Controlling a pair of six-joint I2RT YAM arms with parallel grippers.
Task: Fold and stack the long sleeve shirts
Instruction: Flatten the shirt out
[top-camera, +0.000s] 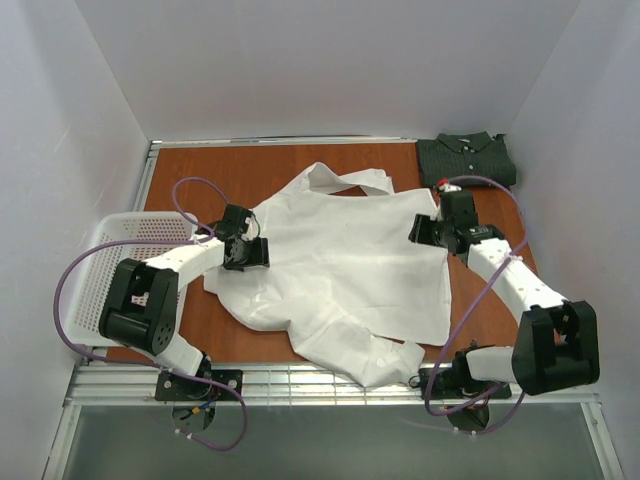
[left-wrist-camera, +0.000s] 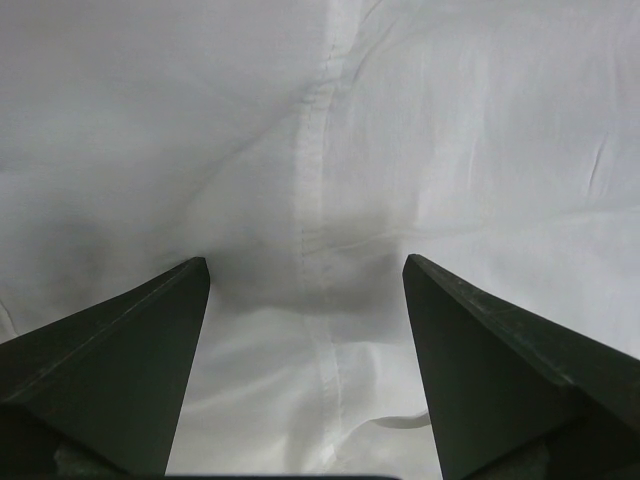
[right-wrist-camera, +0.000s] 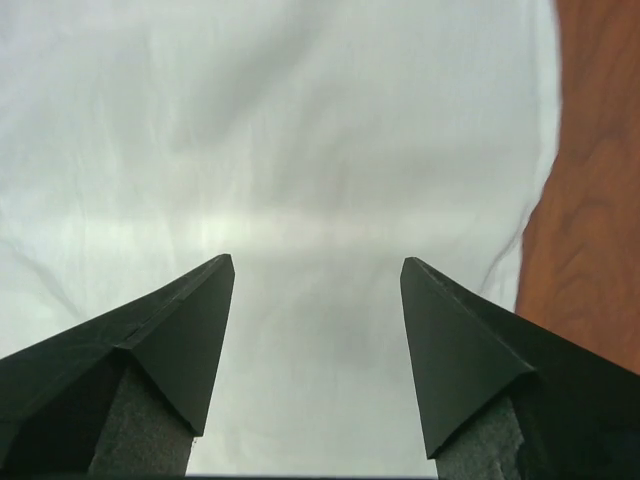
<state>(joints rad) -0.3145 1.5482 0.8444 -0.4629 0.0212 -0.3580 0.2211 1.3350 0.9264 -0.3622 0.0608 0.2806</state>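
While on one table (top-camera: 250, 165), one white shirt (top-camera: 340, 270), one dark shirt (top-camera: 467, 160).

Robot lab test cell.
Boxed in by white panels (top-camera: 320, 70); wooden table (top-camera: 250, 165), two arms (top-camera: 190, 258) bolted on near rail (top-camera: 320, 385).

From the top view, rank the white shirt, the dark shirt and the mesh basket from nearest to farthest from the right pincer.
1. white shirt: spread out mid-table, directly at the right pincer.
2. dark shirt: folded in the far right corner.
3. mesh basket: far over on the left side.
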